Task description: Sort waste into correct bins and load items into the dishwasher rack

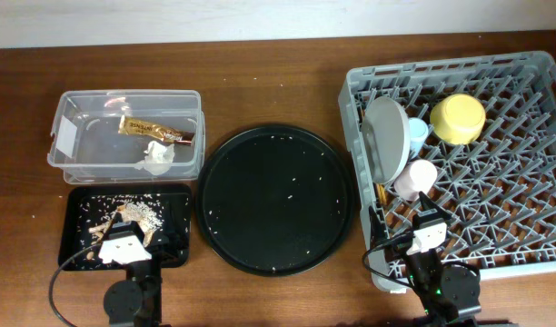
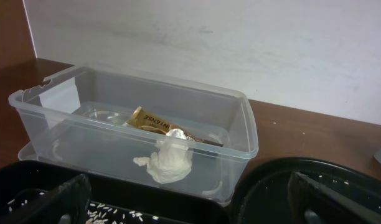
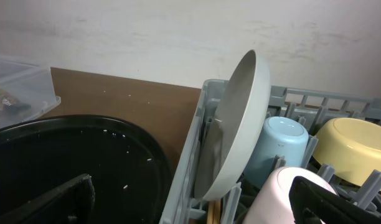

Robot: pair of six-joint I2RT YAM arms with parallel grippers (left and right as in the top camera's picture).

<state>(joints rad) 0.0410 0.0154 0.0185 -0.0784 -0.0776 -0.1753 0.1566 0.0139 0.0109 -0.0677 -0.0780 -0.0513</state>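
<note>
The left gripper point(image 2: 189, 186) was held wide open and empty over the small tray point(image 2: 28, 174), the right gripper point(image 3: 192, 186) likewise over the rack point(image 3: 185, 167).

Polished brown wood counter point(image 1: 260, 82), clear smooth plastic box point(image 2: 84, 146), shiny gold foil wrapper point(image 2: 156, 120), crumpled white paper tissue point(image 2: 170, 163), glossy black round tray point(image 1: 276, 227), matt grey plastic rack point(image 1: 505, 218), smooth satin white plate point(image 3: 243, 130)

1. A brown wooden table point(image 1: 278, 82) fills the view from above. It is dark and a bit shiny.
2. A plain white wall point(image 2: 240, 43) stands ahead of the left jaws, at the table's far edge.
3. Ahead of the right jaws the wall shows faint grey marks, and the light is soft and even.
</note>
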